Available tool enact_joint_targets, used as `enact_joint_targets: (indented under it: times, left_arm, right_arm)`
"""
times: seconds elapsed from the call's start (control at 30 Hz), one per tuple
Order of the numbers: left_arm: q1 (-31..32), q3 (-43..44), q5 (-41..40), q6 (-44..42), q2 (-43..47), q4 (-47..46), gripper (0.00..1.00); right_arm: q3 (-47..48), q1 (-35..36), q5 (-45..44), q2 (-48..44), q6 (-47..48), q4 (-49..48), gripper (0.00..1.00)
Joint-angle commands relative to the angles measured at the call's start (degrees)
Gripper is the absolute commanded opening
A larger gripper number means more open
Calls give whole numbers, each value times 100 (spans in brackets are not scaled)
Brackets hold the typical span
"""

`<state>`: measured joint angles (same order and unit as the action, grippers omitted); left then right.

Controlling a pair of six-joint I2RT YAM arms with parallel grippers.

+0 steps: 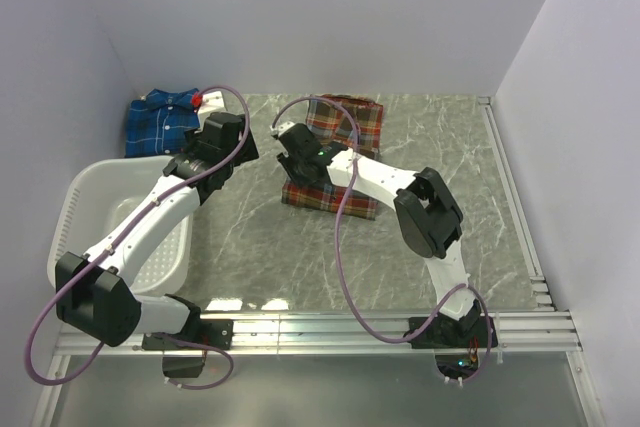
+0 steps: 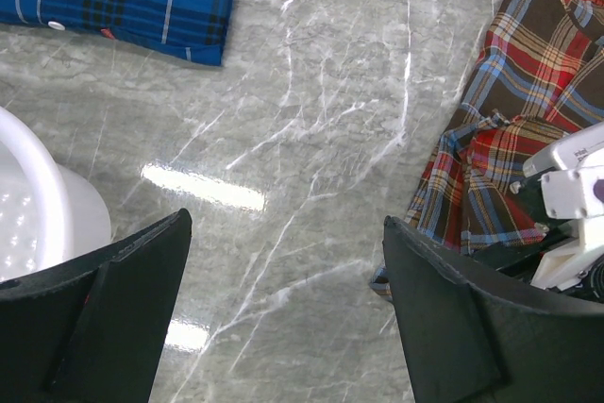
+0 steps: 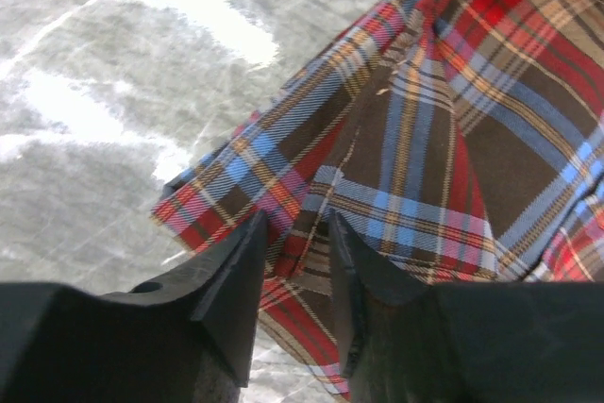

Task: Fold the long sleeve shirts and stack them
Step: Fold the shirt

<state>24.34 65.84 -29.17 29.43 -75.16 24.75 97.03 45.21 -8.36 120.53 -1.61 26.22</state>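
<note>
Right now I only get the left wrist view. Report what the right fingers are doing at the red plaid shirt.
Observer: In the right wrist view, the right fingers straddle a raised fold of the red plaid shirt near its edge. The gap is narrow, but I cannot tell if they pinch it yet.
Operator: Now tell me how the blue shirt lies.
Observer: In the top view, the blue shirt lies folded into a compact rectangle in the far left corner, apart from the red one.
</note>
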Motion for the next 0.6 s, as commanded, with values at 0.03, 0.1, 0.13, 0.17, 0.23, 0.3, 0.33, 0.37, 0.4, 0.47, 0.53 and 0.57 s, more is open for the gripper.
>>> enact_joint_targets:
  times: [0.03, 0.1, 0.13, 0.17, 0.23, 0.3, 0.33, 0.37, 0.4, 0.47, 0.53, 0.57]
  left_arm:
    - [-26, 69, 78, 45, 141, -41, 88]
    - [-26, 69, 95, 45, 133, -32, 88]
    - [-26, 69, 96, 45, 124, -41, 88]
    - [-26, 69, 104, 37, 133, -41, 88]
    - [-26, 69, 122, 36, 124, -50, 88]
    - [-26, 69, 113, 36, 133, -50, 88]
    - [-26, 69, 104, 36, 141, -50, 88]
    - [-26, 69, 96, 19, 141, -50, 88]
    - [-26, 60, 96, 19, 150, -50, 88]
    - [-26, 60, 104, 19, 168, -50, 88]
    - [-26, 69, 104, 10, 159, -58, 88]
    - [-26, 60, 104, 1, 159, -58, 88]
  right_arm:
    - [-53, 40, -570, 59, 29, 6, 34]
    - [-53, 32, -798, 41, 64, -29, 28]
    - [-53, 32, -868, 32, 73, -38, 26]
    - [-18, 32, -1026, 23, 108, -29, 24]
    - [0, 40, -1202, 6, 108, -55, 15]
    - [52, 23, -1508, -21, 336, -90, 10]
    - [70, 32, -1606, -21, 389, -143, 10]
    - [148, -3, -1694, 5, 441, -161, 9]
    - [210, -30, -1887, 32, 538, -170, 9]
    - [420, -100, -2072, 146, 617, -178, 9]
    - [562, -188, -2318, 268, 714, -248, 13]
    - [736, -223, -2389, 339, 749, -266, 14]
